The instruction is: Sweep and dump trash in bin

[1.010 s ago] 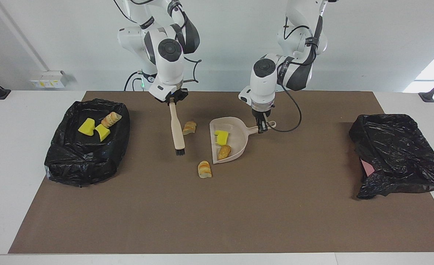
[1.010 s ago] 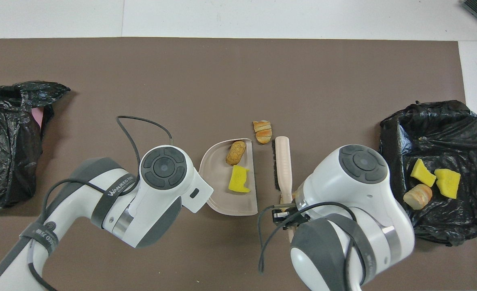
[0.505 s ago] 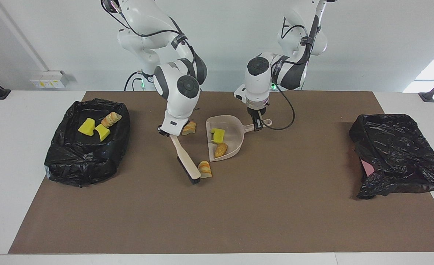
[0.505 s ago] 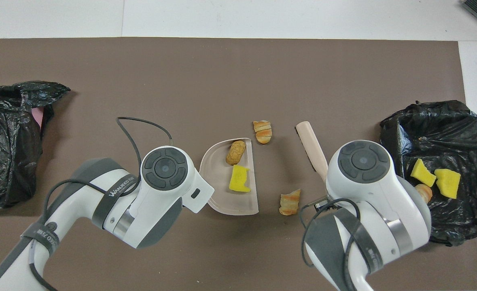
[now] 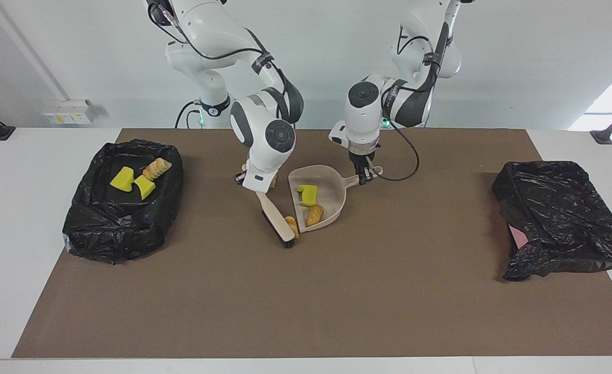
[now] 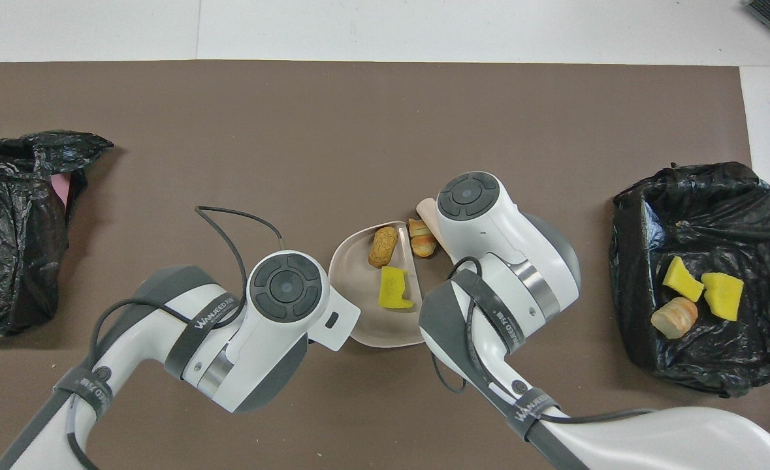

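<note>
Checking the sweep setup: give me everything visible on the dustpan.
The dustpan is beige, plastic-looking, with a rounded scoop, a raised back wall and a short handle. It lies on the brown mat mid-table, mouth toward the right arm's end. The left gripper is shut on its handle. Inside lie a yellow sponge wedge and a bread chunk. The brush presses another bread chunk against its open edge.

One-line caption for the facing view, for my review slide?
Right gripper sweeps a brush against a bread chunk at the dustpan mouth; left gripper holds the dustpan's handle.
</note>
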You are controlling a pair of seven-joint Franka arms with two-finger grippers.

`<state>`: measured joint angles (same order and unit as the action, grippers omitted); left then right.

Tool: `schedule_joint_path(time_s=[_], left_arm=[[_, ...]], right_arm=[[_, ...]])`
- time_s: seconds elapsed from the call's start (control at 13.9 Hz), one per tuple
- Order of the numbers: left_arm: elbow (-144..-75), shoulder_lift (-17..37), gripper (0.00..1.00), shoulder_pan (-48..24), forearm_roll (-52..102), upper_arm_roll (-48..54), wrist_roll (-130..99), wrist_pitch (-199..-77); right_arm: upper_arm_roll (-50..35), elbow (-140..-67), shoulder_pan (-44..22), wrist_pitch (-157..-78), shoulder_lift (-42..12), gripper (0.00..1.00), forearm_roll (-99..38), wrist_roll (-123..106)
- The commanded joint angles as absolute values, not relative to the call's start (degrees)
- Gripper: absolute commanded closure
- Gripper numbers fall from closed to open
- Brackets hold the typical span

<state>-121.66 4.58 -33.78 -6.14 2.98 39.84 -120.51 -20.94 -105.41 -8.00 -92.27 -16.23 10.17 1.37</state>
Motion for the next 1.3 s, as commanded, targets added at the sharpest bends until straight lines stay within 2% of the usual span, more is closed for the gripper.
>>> schedule_joint_path(time_s=[0.0, 0.14, 0.22, 0.36, 0.65, 0.72, 0.94, 1.01, 1.23], left_arm=[[-123.4, 3.2, 1.0, -33.6, -7.1, 2.5, 37.6, -121.7], [-123.4, 3.1, 1.0, -33.6, -7.1, 2.4, 37.6, -121.0], [-123.5, 3.0, 1.0, -33.6, -7.1, 2.4, 37.5, -120.9], [-123.8, 2.9, 1.0, -33.6, -7.1, 2.5, 37.5, -120.9], [-123.8, 2.7, 1.0, -34.3, -7.2, 2.5, 38.1, -120.1], [-123.8, 2.4, 1.0, -34.4, -7.2, 2.5, 38.1, -119.0], [-123.9, 1.6, 1.0, -36.7, -7.5, 2.4, 38.2, -117.3], [-123.8, 1.3, 1.0, -37.7, -7.5, 2.4, 38.1, -116.1], [-125.5, -0.1, 1.0, -39.5, -7.5, 2.4, 36.6, -115.4]], right_arm=[[-21.4, -112.3, -7.6, -96.1, -11.1, 1.0, 0.7, -0.3], [-21.4, -117.1, -7.6, -102.7, -8.8, 1.0, -7.9, -0.1], [-21.4, -116.8, -7.7, -102.9, -8.8, 1.0, -10.4, 0.6], [-20.7, -115.1, -5.4, -99.0, -6.8, 1.0, -10.2, 1.4], [-20.7, -116.9, 1.4, -90.9, 3.1, 1.0, -5.3, 12.4], [-20.7, -120.1, 1.3, -90.9, 5.2, 1.0, -4.6, 15.7], [-21.2, -137.6, 0.4, -96.7, 17.9, 1.0, -4.4, 17.1], [-21.4, -141.6, -1.4, -97.9, 20.5, 1.0, -4.4, 17.3], [-21.4, -146.3, -7.0, -103.7, 20.3, 1.0, -6.1, 22.3]])
